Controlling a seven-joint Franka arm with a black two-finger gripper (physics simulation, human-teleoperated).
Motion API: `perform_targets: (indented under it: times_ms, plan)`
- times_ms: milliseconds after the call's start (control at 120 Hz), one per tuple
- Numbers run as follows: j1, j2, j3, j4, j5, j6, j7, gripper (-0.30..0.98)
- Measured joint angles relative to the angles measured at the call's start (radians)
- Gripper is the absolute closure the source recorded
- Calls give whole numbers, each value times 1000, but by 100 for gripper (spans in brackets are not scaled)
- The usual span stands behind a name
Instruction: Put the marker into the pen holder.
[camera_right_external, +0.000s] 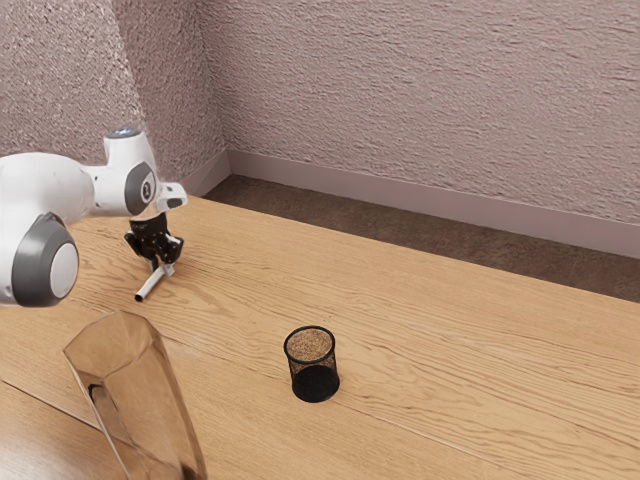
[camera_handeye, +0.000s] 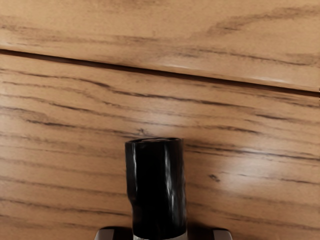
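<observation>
The black gripper (camera_right_external: 160, 262) hangs low over the table at the exterior view's left, shut on the marker (camera_right_external: 152, 283). The marker slants down toward the exterior view's lower left, with its white body at the fingers and its black end pointing away from them. In the wrist view the marker's black end (camera_handeye: 157, 187) juts out from between the fingertips at the lower edge. The pen holder (camera_right_external: 312, 365), a black mesh cup, stands upright on the table, well to the exterior view's right of the gripper. I cannot tell whether the marker touches the table.
A tall, amber, see-through vase (camera_right_external: 135, 390) stands in the exterior view's lower left, nearer that camera than the gripper. The wooden table (camera_right_external: 450, 340) extends beyond the pen holder toward the exterior view's right. A textured wall (camera_right_external: 430, 100) rises behind.
</observation>
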Motion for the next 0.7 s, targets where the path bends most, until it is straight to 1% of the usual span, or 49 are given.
perform_targets:
  times_ms: [25,67,125,275,358,533,633,700]
  plan:
    - [0,-1,0,0,1,0,-1,56]
    - [0,-9,-3,-1,3,1,-4,65]
    - [-5,-37,-10,-2,4,0,-5,71]
    - [-15,-76,-19,-14,11,1,-10,76]
    - [-51,-128,-24,-35,23,1,-13,77]
    - [-181,-316,-24,-205,38,7,-27,79]
    - [-223,-450,-25,-336,42,25,-41,79]
    - [-248,-512,-26,-396,44,41,-50,79]
